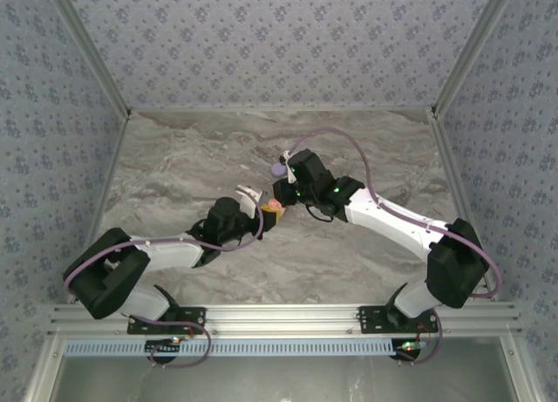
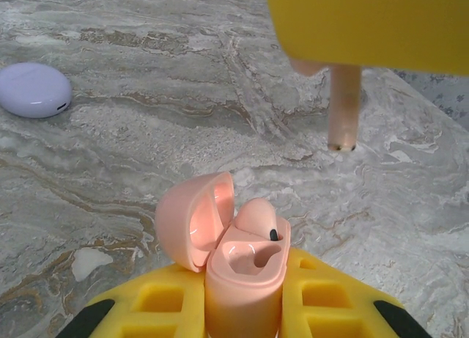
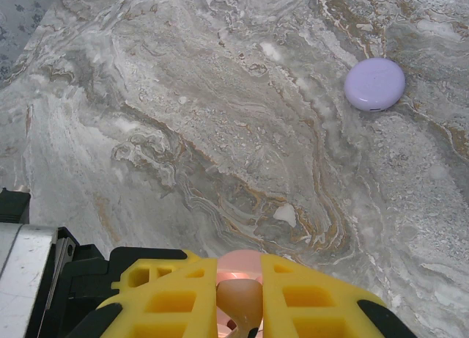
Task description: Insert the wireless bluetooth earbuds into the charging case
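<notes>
L hand [image 2: 245, 303]: clamped on pink case [image 2: 245, 272]; lid open, one bud [image 2: 256, 219] seated, other well empty.
R hand [image 3: 238, 298]: pinching pink earbud [image 2: 344, 107], stem down, above & beyond case, not touching.
Lilac case [image 2: 33, 90]: shut, on counter [image 2: 146, 147], well apart.
Do well: line stem w/ empty well, stem vertical, lower slow; L steadies case; release once seated.

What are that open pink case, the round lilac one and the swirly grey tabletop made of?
The open pink charging case looks like smooth moulded plastic: light glows on its curved lid. The round lilac case seems matte plastic, softly and evenly shaded. The grey veined tabletop looks like marble, though it may be a printed laminate.
</notes>
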Available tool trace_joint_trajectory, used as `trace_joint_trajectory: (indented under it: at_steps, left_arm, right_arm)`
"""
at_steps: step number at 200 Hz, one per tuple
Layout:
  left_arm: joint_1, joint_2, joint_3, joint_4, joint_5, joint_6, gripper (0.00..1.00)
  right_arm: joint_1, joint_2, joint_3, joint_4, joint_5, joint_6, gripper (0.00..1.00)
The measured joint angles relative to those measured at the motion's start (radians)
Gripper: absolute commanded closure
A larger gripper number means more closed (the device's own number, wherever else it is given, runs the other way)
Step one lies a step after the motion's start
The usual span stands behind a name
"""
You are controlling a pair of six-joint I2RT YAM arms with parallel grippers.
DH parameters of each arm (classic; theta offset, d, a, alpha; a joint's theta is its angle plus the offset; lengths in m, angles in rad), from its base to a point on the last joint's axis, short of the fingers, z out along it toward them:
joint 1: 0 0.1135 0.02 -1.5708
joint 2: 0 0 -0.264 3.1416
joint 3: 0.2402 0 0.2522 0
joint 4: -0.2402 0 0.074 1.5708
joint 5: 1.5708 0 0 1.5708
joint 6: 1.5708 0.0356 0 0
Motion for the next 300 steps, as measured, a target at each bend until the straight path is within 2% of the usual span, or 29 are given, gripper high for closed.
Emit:
trace_joint_trajectory:
  at_steps: [138, 300]
  left_arm:
    - [-0.006, 0.000, 0.021, 0.053, 0.015, -0.065, 0.81]
    - [-0.006, -0.031, 0.023, 0.058, 0.018, -0.068, 0.81]
  right_arm:
    - [0.006, 0.000, 0.000, 0.002, 0.001, -0.007, 0.81]
    - [0.015, 0.002, 0.002, -0.001, 0.024, -0.015, 0.81]
